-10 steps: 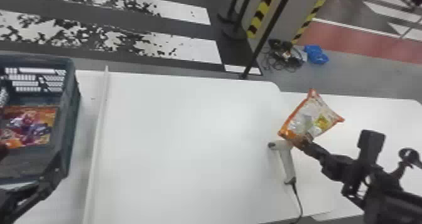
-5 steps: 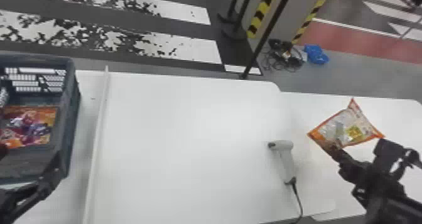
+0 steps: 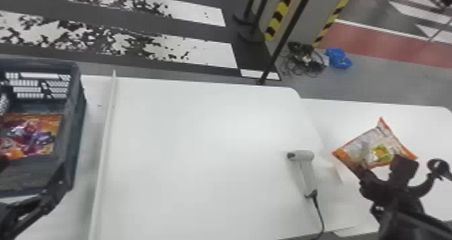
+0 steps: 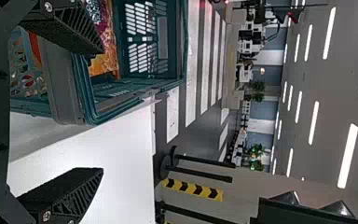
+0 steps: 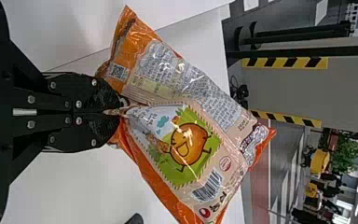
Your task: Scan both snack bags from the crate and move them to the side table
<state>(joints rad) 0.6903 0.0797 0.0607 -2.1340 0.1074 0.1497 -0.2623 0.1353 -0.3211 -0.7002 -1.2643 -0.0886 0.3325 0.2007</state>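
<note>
At the right of the head view my right gripper (image 3: 363, 172) holds an orange-edged snack bag (image 3: 370, 148) over the side table (image 3: 336, 115). In the right wrist view the right gripper (image 5: 116, 112) is shut on a pinched fold of that snack bag (image 5: 154, 88). The other snack bag (image 3: 30, 135) lies in the crate (image 3: 77, 121) at the far left. My left gripper (image 3: 64, 178) stays at the crate's near right corner; in the left wrist view the left gripper (image 4: 98, 109) is open, with the crate (image 4: 121, 93) and the bag (image 4: 105, 58) beyond it.
A grey barcode scanner (image 3: 306, 172) stands near the main table's right end, its cable (image 3: 319, 215) running to the front edge. A white raised strip (image 3: 104, 148) lies between crate and scanner. Black posts (image 3: 286, 34) rise behind the tables.
The right gripper has carried its snack bag rightward, from beside the scanner to over the side table, and the bag has turned somewhat. The left arm has kept its place.
</note>
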